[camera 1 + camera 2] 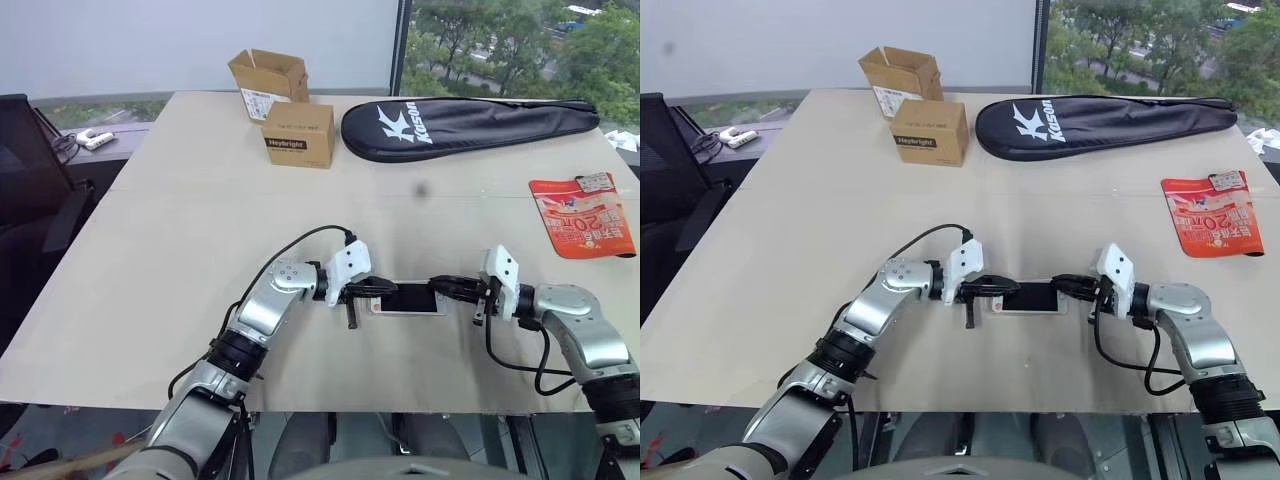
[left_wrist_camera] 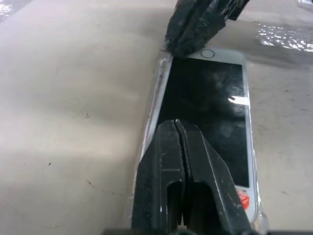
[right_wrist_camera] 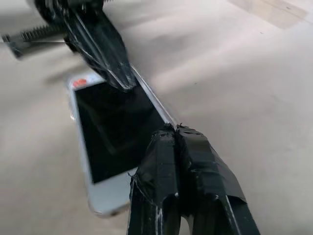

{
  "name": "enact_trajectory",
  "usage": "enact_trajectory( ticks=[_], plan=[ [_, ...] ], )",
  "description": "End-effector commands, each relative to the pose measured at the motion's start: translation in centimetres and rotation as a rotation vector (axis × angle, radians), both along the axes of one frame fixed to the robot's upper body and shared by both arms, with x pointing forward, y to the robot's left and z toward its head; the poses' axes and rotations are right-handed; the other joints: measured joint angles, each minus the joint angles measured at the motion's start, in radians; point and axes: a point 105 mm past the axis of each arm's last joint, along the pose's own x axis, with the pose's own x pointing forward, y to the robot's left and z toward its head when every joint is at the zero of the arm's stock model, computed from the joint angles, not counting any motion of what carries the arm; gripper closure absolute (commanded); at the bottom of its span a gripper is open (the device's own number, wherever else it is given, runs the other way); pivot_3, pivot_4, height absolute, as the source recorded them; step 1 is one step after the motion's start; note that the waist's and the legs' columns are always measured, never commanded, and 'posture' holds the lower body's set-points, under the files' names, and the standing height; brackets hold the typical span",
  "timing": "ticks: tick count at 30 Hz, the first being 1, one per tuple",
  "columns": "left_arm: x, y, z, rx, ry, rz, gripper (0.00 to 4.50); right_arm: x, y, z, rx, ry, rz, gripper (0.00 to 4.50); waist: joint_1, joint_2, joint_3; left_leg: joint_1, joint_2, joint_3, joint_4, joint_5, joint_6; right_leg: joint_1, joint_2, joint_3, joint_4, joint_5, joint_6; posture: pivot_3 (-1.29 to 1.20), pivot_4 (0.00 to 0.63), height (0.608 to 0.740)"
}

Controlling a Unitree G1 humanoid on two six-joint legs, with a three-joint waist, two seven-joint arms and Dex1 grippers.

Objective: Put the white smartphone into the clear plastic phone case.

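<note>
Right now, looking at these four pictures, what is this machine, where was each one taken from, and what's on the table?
It is a humanoid robot with two arms. The two wide pictures come from cameras on its head, looking down over the table. The two close-ups come from cameras on its wrists.

Each arm ends in a two-fingered end effector. The left end effector and the right end effector are both shut, pressing on opposite ends of the white smartphone, which lies screen-up in the clear plastic phone case. Neither lifts it.

Farther back lie two cardboard boxes, a black racket bag and an orange-red packet.
</note>
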Motion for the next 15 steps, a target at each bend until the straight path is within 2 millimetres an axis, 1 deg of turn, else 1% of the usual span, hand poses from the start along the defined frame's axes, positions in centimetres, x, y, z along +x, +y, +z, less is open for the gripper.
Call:
enact_trajectory(
  ticks=[1,2,3,4,5,6,7,8,10,12,15],
  plan=[
    [0.7,1.4,3.2,-0.057,-0.03,0.045,4.5,-0.2,-1.4,3.1,-0.008,-0.041,-0.005,4.47,0.001,0.002,0.003,-0.002,0.0,0.0,0.0,0.0,0.0,-0.003,0.0,0.0,0.0,0.0,0.0,0.0,0.15,0.74],
    [0.8,1.8,4.4,-0.08,-0.04,0.051,4.5,-0.4,-1.9,3.5,-0.029,-0.035,-0.009,4.47,0.001,0.003,0.004,-0.005,-0.002,0.0,0.0,0.0,0.0,-0.005,0.0,0.0,0.001,0.002,0.004,0.0,0.15,0.74],
    [0.8,2.0,5.2,-0.093,-0.044,0.054,4.5,-0.5,-2.1,3.7,-0.042,-0.032,-0.011,4.47,0.002,0.002,0.005,-0.009,-0.002,0.0,0.0,0.0,0.0,-0.01,0.0,0.0,0.001,0.003,0.004,0.0,0.15,0.74],
    [0.8,2.8,6.0,-0.095,-0.047,0.058,4.5,-0.6,-2.6,3.7,-0.071,-0.019,-0.014,4.47,0.002,0.002,0.005,-0.016,-0.002,0.0,0.002,0.0,0.0,-0.016,0.0,0.0,0.004,0.003,0.005,0.0,0.15,0.74],
    [0.8,3.3,6.5,-0.093,-0.046,0.062,4.5,-0.8,-3.0,3.7,-0.09,-0.008,-0.017,4.47,0.003,0.002,0.006,-0.016,-0.003,0.0,0.002,0.0,0.0,-0.017,0.0,0.0,0.005,0.003,0.005,0.0,0.15,0.74],
    [0.7,4.4,6.2,-0.05,-0.039,0.069,4.5,-0.8,-3.5,3.5,-0.139,0.002,-0.022,4.47,0.002,0.002,0.008,-0.016,-0.003,0.0,0.002,0.0,0.0,-0.017,0.0,0.0,0.006,0.003,0.005,0.0,0.15,0.74],
    [0.5,5.6,5.1,0.007,-0.014,0.077,4.5,-0.9,-4.1,3.1,-0.194,0.016,-0.026,4.47,0.002,0.002,0.008,-0.017,-0.003,0.0,0.002,0.0,0.0,-0.018,0.0,0.0,0.007,0.002,0.005,0.0,0.15,0.74],
    [0.3,6.4,4.2,0.047,0.007,0.082,4.5,-0.9,-4.4,2.8,-0.229,0.025,-0.028,4.47,0.0,0.003,0.009,-0.016,-0.003,0.0,0.002,0.0,0.0,-0.018,0.0,0.0,0.007,0.002,0.006,0.0,0.15,0.74],
    [0.0,7.2,2.8,0.114,0.023,0.082,4.5,-0.8,-5.0,2.3,-0.281,0.04,-0.038,4.47,-0.002,0.004,0.01,-0.016,-0.003,0.001,0.0,0.0,0.0,-0.019,0.0,0.0,0.008,0.001,0.007,0.0,0.15,0.74],
    [-0.2,7.0,2.1,0.124,0.033,0.072,4.5,-0.8,-5.4,1.8,-0.313,0.056,-0.044,4.47,0.0,0.003,0.011,-0.016,-0.003,0.001,0.0,0.0,0.0,-0.019,0.001,0.0,0.008,0.001,0.007,0.0,0.15,0.74],
    [-0.6,5.2,0.9,0.105,0.063,0.047,4.5,-1.1,-5.1,1.5,-0.333,0.081,-0.018,4.47,0.012,0.002,0.015,-0.017,-0.004,0.002,0.002,0.0,0.0,-0.019,0.0,0.0,0.008,0.001,0.007,0.0,0.15,0.74]
  ],
)
